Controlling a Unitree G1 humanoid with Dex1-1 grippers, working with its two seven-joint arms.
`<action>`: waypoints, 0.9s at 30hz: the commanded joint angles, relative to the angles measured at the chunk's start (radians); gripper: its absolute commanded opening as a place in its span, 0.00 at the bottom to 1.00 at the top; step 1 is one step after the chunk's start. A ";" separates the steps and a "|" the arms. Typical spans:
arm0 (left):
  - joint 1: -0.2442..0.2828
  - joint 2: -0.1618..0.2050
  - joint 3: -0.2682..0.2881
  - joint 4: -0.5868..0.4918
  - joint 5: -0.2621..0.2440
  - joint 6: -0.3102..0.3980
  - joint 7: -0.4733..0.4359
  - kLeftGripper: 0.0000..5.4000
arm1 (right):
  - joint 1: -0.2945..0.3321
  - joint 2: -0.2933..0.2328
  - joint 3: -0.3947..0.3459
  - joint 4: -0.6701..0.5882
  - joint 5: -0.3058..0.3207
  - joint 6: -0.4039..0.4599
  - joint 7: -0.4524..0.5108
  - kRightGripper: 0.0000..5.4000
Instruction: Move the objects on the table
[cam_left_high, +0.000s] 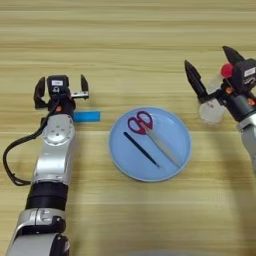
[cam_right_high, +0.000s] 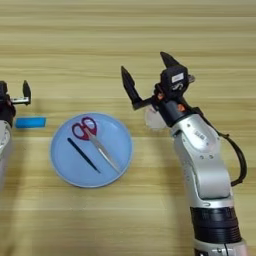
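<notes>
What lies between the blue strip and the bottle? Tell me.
The blue plate, holding the scissors and a black stick, lies between strip and bottle, in both views.

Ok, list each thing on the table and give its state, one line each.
Scissors: closed, lying in the plate.
Blue plate: flat on the table, holding the scissors and a thin black stick.
Blue strip: flat on the table.
Bottle: on the table, partly hidden beneath the right tool.
Left tool: open, empty.
</notes>
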 joint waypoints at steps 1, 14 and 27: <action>-0.020 0.038 -0.048 0.049 0.092 0.035 0.030 1.00 | 0.007 -0.010 0.019 -0.007 -0.012 0.017 0.004 0.99; -0.102 0.081 -0.165 0.256 0.187 0.150 -0.032 1.00 | 0.022 0.009 0.084 0.003 -0.037 0.010 -0.001 0.99; -0.158 0.114 -0.146 0.360 0.165 0.157 -0.040 1.00 | 0.025 0.034 0.113 0.002 -0.056 0.009 -0.018 0.99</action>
